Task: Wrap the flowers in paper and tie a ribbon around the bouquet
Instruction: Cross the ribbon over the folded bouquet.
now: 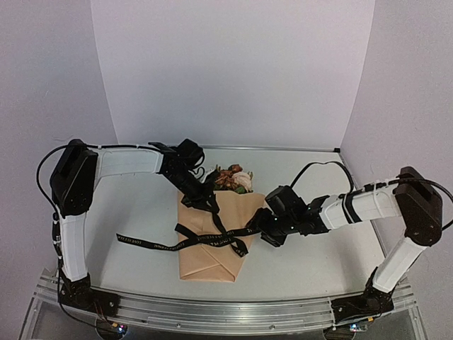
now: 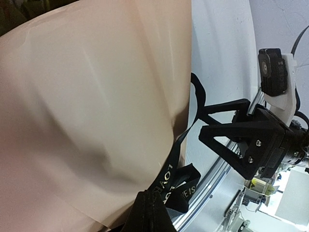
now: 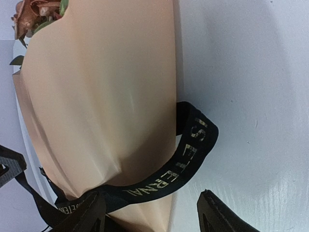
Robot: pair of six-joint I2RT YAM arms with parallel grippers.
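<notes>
**On the bench: ribbon crossed over the wrapped bouquet, knot not yet snug**

Nearest the arm bases lies the narrow, folded end of the bouquet point(image 1: 209, 262), flat on the bench point(image 1: 134, 212) with its wide end pointing away. Its peach-tan kraft paper point(image 3: 96, 96) is wrapped into a cone. Across the middle runs the black lettered ribbon point(image 1: 152, 241). It crosses itself on top of the cone, and one tail trails out to the left over the bench.

Just beside the cone's right edge, the right gripper point(image 1: 267, 227) has its jaws spread wide. Its wrist view shows a slack loop of ribbon curling round the paper's edge ahead of the jaws, pinched by neither.

A little farther, over the upper part of the cone, the left gripper point(image 1: 204, 200) has its jaws clamped on a strand of ribbon rising from the crossing. Farthest off, cream and orange-brown blooms point(image 1: 233, 177) show above the wide end.

The bundle is probably light, and its springy paper would likely creep open if the ribbon goes slack. It should also crease easily under a hard squeeze. The ribbon is limp, thin and likely slick, so it is best pinched flat on a free strand close to the crossing. The blooms look fragile and are best left untouched.
</notes>
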